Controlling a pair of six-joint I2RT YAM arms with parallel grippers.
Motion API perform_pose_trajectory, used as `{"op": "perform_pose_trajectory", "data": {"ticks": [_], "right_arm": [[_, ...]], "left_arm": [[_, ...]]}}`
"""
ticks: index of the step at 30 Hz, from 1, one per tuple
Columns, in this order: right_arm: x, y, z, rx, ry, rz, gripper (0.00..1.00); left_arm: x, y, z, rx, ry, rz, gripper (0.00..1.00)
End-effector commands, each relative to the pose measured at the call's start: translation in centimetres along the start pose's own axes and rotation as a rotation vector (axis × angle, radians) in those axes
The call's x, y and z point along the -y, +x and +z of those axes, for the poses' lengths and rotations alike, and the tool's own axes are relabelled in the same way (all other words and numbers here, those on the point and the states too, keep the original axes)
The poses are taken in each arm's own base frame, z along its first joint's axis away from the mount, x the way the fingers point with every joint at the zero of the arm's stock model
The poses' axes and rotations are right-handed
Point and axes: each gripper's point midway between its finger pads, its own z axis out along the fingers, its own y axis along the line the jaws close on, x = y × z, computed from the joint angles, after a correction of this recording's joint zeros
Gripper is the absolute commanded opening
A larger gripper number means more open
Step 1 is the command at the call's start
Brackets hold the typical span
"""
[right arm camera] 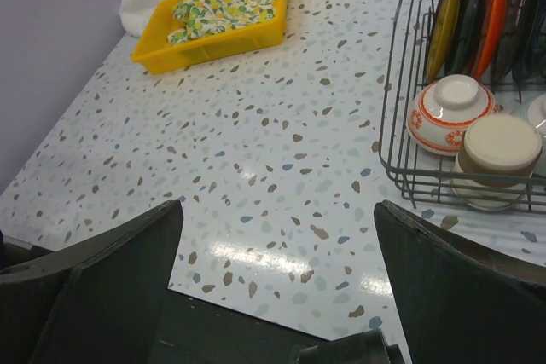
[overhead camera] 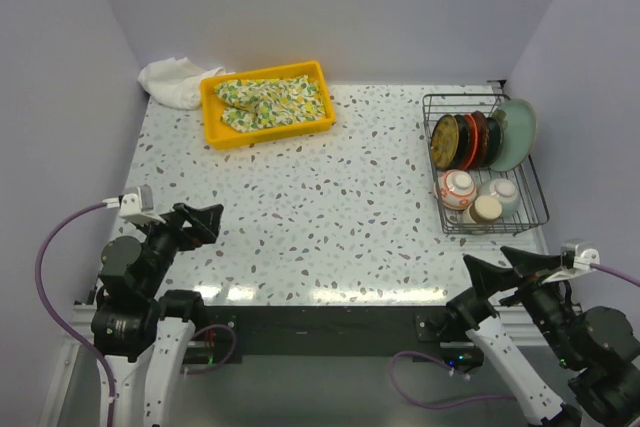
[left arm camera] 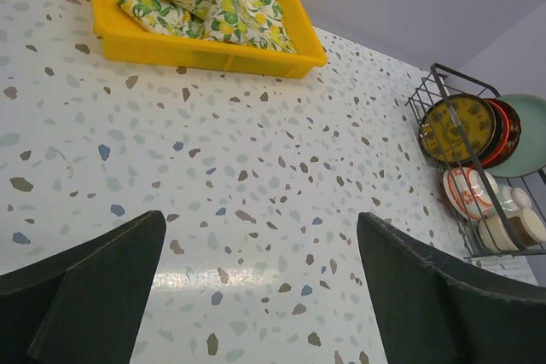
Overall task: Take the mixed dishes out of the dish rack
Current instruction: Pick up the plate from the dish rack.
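Left gripper [overhead camera: 203, 219], right gripper [overhead camera: 505, 265]: jaws apart, empty, bottom corners. Dish rack [overhead camera: 460, 97] loaded, right edge; brown-yellow plate [left arm camera: 456, 128] markings maybe writing, unreadable.

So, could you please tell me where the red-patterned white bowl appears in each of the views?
Top external: red-patterned white bowl right of centre, in the dish rack.
Left wrist: bowl at the right edge.
Right wrist: bowl upper right.
Shared landmark: yellow tray, upper left in all three.
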Motion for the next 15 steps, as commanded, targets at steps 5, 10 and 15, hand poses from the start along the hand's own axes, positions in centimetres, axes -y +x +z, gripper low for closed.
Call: {"op": "perform_pose_trajectory", "data": {"ticks": [5,10,15], "right_arm": [[-0.3,1.0,0.7,-0.043,-0.015,-0.002,0.99],[-2.4,2.2,3.1,-0.13,-0.09,0.014,0.99],[-2.4,3.9,6.5,-0.217,-0.035,0.049,0.98]], "left_arm": [[0.2,-1.7,0.9,0.044,-0.004,0.034,1.0],[0.4,-3.2,0.7,0.112,0.004,0.079,1.0],[0.4,-3.3,1.4,0.112,0.008,0.093,1.0]]}}
